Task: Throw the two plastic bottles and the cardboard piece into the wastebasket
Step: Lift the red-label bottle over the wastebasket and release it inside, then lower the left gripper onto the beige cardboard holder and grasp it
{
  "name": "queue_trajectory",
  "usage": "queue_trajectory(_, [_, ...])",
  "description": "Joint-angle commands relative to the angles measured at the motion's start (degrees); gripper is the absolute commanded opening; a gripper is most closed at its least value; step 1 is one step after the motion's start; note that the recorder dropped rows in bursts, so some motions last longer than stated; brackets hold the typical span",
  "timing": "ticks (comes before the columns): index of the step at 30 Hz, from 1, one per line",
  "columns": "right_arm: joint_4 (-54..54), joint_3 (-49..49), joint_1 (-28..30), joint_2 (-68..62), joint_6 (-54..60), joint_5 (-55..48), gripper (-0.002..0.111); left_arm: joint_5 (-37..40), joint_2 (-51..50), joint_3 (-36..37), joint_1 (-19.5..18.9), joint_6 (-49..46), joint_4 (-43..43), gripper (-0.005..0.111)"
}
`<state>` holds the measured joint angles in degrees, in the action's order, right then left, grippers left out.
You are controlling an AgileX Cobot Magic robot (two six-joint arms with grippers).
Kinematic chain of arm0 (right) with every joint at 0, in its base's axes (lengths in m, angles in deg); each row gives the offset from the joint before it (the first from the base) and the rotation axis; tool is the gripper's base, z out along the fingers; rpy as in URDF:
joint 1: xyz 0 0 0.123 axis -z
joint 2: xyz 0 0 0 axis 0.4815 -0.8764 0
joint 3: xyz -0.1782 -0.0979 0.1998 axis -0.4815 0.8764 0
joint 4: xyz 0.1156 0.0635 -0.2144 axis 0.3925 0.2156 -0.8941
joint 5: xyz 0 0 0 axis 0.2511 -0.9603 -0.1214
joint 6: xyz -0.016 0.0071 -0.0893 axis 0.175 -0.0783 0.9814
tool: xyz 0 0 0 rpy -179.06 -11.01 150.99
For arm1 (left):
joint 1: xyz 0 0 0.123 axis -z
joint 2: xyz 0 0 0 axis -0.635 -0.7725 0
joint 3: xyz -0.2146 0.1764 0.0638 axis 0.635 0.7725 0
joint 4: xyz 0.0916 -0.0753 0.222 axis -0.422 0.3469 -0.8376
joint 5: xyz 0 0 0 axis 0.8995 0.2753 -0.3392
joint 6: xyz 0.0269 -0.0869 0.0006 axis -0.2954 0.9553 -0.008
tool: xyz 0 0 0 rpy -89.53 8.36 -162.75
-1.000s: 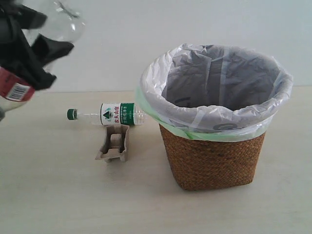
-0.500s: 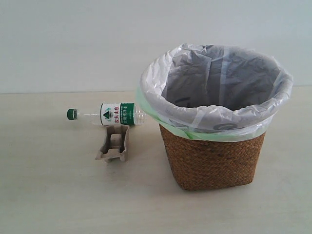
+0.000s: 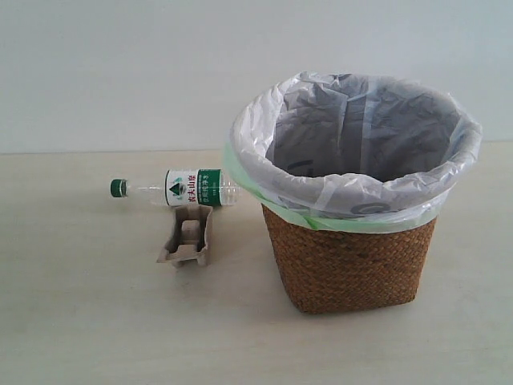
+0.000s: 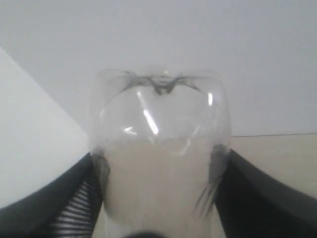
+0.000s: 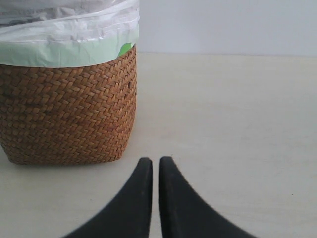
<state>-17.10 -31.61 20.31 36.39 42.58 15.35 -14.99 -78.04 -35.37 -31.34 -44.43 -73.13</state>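
The green-capped bottle (image 3: 178, 189) lies on its side on the table, left of the wastebasket (image 3: 353, 200). The cardboard piece (image 3: 187, 235) rests just in front of it. Neither gripper shows in the exterior view. In the left wrist view my left gripper (image 4: 159, 173) is shut on a clear plastic bottle (image 4: 158, 144), its base pointing away from the camera; its label and cap are hidden. In the right wrist view my right gripper (image 5: 155, 161) is shut and empty, low over the table beside the wicker wastebasket (image 5: 67, 111).
The pale wooden table (image 3: 88, 321) carries everything, with a plain light wall behind. The white bag liner with its green edge (image 3: 304, 215) folds over the basket rim.
One second ago my left gripper with the red-labelled bottle filled the exterior view's upper left corner. It has since left that view. The other things have not moved.
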Motion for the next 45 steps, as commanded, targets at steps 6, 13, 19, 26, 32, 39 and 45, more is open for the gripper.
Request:
queue_trajectory(6, [-0.5,-0.1,-0.1,0.3,0.2,0.4,0.002,6.4,-0.1,-0.1,-0.2,5.2,-19.9,0.004])
queue_trajectory(13, [-0.5,-0.1,-0.1,0.3,0.2,0.4,0.002,-8.7,-7.9,-2.5,3.8,-39.5,57.4,0.004])
queue_trajectory(19, [-0.5,-0.1,-0.1,0.3,0.2,0.4,0.002,-16.1,-9.4,-11.2,16.3,-105.4,133.7,0.056])
queue_trajectory(26, [-0.5,-0.1,-0.1,0.3,0.2,0.4,0.002,-23.2,-14.3,-12.1,23.8,-91.9,111.8,0.107])
queue_trajectory(32, [-0.5,-0.1,-0.1,0.3,0.2,0.4,0.002,-27.9,-15.5,-12.1,24.4,-88.4,105.5,0.107])
queue_trajectory(39, [-0.5,-0.1,-0.1,0.3,0.2,0.4,0.002,-24.4,-15.5,-12.1,22.4,-73.3,86.6,0.107])
queue_trajectory(45, [-0.5,-0.1,-0.1,0.3,0.2,0.4,0.002,-16.9,-15.5,-12.1,21.7,-67.5,68.3,0.107])
